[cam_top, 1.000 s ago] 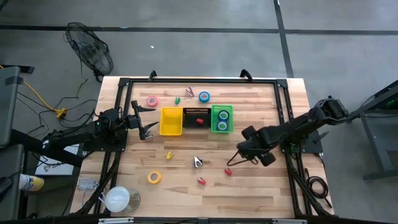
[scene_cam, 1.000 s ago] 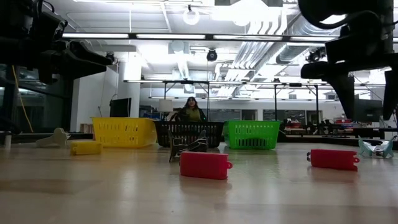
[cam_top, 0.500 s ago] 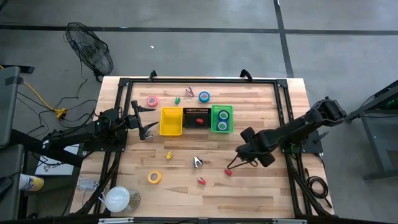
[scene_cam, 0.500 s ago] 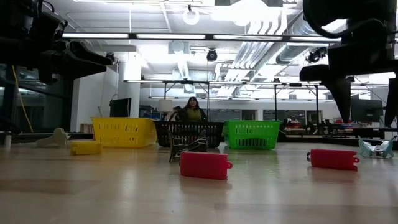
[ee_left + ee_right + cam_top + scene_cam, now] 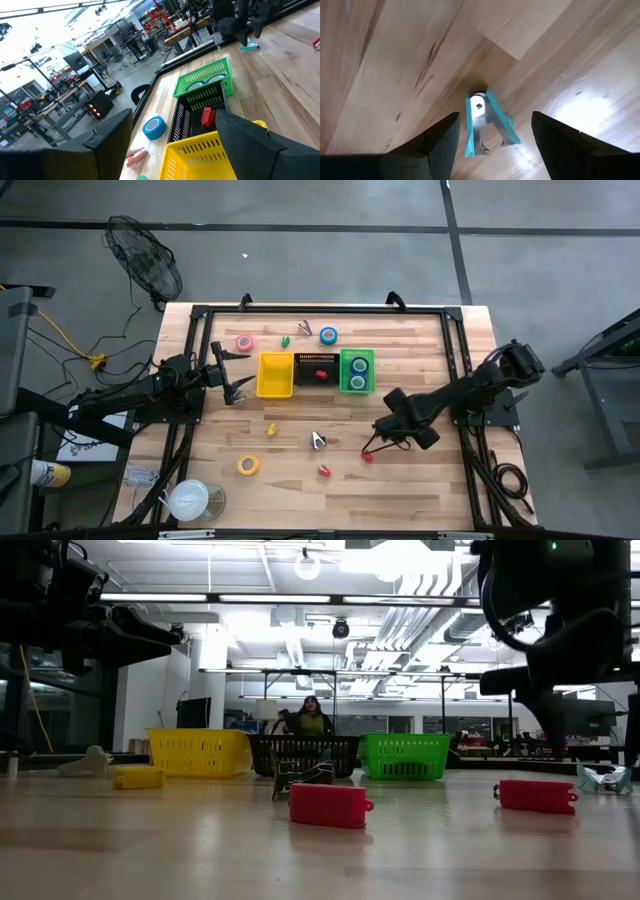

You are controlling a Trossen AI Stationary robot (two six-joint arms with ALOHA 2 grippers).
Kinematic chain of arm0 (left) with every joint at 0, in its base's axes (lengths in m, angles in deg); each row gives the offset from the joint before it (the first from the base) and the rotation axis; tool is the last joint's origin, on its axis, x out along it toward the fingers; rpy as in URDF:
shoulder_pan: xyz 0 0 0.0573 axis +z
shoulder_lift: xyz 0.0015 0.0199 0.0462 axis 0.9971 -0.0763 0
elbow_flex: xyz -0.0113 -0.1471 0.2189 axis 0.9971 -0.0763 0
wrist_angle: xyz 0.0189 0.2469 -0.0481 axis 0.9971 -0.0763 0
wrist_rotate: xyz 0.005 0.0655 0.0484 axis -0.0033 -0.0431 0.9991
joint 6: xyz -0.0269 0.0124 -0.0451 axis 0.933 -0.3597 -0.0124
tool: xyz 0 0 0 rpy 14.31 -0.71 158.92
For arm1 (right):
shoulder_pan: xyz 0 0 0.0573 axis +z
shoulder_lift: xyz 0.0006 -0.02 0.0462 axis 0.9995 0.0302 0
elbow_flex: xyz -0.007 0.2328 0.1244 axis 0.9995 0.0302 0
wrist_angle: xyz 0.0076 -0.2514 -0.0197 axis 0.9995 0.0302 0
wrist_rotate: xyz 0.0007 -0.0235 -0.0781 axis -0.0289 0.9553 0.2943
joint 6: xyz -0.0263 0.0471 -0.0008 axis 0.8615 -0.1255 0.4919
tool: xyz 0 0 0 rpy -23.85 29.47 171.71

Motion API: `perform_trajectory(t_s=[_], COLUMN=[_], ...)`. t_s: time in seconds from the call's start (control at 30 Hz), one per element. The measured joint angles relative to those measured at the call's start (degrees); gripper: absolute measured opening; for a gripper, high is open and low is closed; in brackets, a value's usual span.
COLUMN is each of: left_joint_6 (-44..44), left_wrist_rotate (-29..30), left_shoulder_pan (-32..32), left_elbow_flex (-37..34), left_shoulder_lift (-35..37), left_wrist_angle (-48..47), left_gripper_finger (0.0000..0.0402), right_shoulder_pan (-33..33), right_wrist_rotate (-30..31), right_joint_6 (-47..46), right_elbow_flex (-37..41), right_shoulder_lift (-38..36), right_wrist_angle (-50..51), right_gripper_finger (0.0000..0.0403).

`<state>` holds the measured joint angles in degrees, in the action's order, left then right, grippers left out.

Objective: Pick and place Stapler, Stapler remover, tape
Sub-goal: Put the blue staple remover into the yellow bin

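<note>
**Hovering over a teal remover, right fingers spread**

The right fingers (image 5: 437, 142) are spread wide and hang just above the bench (image 5: 430, 490). A teal remover (image 5: 485, 120) lies between them; whether they touch it cannot be told. They grip nothing.

Just beside these fingers, on the bench's near side, lies a red stapler (image 5: 367, 456). Further out toward the left arm are a grey remover (image 5: 318, 441) and a second red stapler (image 5: 325, 471), both well apart from the fingers. Beyond those are a yellow stapler (image 5: 271, 429) and a yellow tape (image 5: 248, 465).

Past the right fingers, toward the far edge, three bins stand in a row. The green bin (image 5: 343, 370) is the closest and holds two blue tapes. The black bin (image 5: 317, 356) holds a red stapler, and the yellow bin (image 5: 262, 375) is last.

The left fingers (image 5: 250, 145) are also parted and empty. They wait just beside the yellow bin, on the side away from the right arm.

Farther back, a pink tape (image 5: 244, 342) lies near the left fingers. A blue tape (image 5: 328, 335) lies behind the black bin.
</note>
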<state>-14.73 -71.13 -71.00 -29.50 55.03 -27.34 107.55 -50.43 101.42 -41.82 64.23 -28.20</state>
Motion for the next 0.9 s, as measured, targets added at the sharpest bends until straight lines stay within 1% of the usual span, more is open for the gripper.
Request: perform_trajectory(t_s=[0.27,0.63,0.8,0.9], left_joint_6=[0.0,0.0,0.0,0.0], left_wrist_rotate=[0.0,0.0,0.0,0.0], left_shoulder_pan=[0.0,0.0,0.0,0.0], left_elbow_flex=[0.0,0.0,0.0,0.0], left_shoulder_lift=[0.0,0.0,0.0,0.0], left_wrist_angle=[0.0,0.0,0.0,0.0], left_gripper_finger=[0.0282,0.0282,0.0282,0.0282], right_shoulder_pan=[-0.3,-0.3,-0.3,-0.5], right_wrist_rotate=[0.1,0.0,-1.6,-0.4], right_joint_6=[0.2,4.1,6.3,6.9], right_elbow_flex=[0.0,0.0,0.0,0.0], right_shoulder_lift=[2.2,2.3,4.4,5.2], right_wrist_angle=[3.1,2.4,2.5,2.7], right_gripper_finger=[0.0239,0.0239,0.0239,0.0239])
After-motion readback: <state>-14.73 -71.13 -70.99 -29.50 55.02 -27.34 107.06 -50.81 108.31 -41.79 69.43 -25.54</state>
